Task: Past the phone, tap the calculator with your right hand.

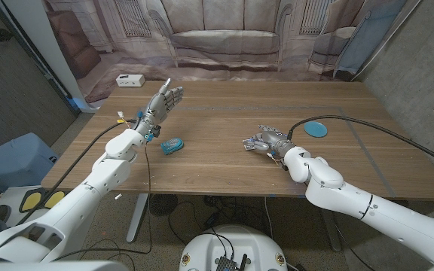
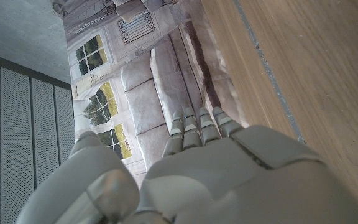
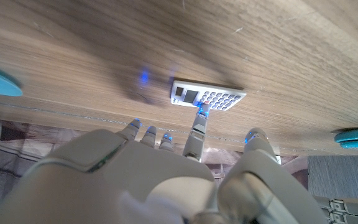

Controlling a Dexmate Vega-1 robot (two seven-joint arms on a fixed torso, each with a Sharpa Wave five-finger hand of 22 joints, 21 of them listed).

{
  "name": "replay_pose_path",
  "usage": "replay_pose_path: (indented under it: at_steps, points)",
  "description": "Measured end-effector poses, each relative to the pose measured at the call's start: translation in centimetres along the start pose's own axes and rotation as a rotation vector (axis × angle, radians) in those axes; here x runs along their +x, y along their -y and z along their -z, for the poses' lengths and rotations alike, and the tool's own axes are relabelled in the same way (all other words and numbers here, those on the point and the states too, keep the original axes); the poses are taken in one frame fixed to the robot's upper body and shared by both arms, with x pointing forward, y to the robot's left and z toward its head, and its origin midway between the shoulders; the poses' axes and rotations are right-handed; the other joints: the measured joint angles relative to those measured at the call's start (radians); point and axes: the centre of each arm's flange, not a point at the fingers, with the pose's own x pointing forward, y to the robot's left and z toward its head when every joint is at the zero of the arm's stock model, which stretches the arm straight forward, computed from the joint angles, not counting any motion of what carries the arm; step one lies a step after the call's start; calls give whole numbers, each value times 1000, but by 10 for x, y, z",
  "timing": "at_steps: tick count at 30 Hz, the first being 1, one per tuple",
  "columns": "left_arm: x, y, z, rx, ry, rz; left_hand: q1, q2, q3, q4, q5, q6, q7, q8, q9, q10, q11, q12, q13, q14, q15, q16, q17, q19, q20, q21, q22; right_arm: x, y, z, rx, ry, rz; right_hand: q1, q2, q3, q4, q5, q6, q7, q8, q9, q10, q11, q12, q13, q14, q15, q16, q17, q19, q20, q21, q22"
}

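A small white calculator [image 3: 207,96] with a display and grey keys lies on the wooden table [image 1: 224,169]. My right hand [image 1: 266,141] reaches over it near the table's middle, holding nothing. In the right wrist view one outstretched fingertip [image 3: 199,113] touches the calculator's near edge, while the other fingers stay short of it. In the head view the hand covers most of the calculator. My left hand [image 1: 164,100] is raised above the table's left side, fingers close together and pointing forward, with nothing in it.
A teal rounded object [image 1: 172,145] lies left of my right hand, below the left hand. A blue disc [image 1: 316,129] sits to the right, with a black cable [image 1: 368,125] curving past it. A white box [image 1: 129,80] stands at the far left corner.
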Motion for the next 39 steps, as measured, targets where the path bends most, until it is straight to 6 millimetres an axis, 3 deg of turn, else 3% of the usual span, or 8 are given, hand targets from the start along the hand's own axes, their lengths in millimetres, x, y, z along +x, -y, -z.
replay_pose_path:
  at_steps: [39]
  points:
    - [5,1,2,-5,-2,0,0,11,-4,-4,0,0,0,0,0,4,-4,0,0,4,4,0,0,0,0,0,0,-4,21,-11,-6,58,78,0,0,8,-8,0,-15,0,-18,7,0,0,0,0,0,0,0,0,0,7,0,0]
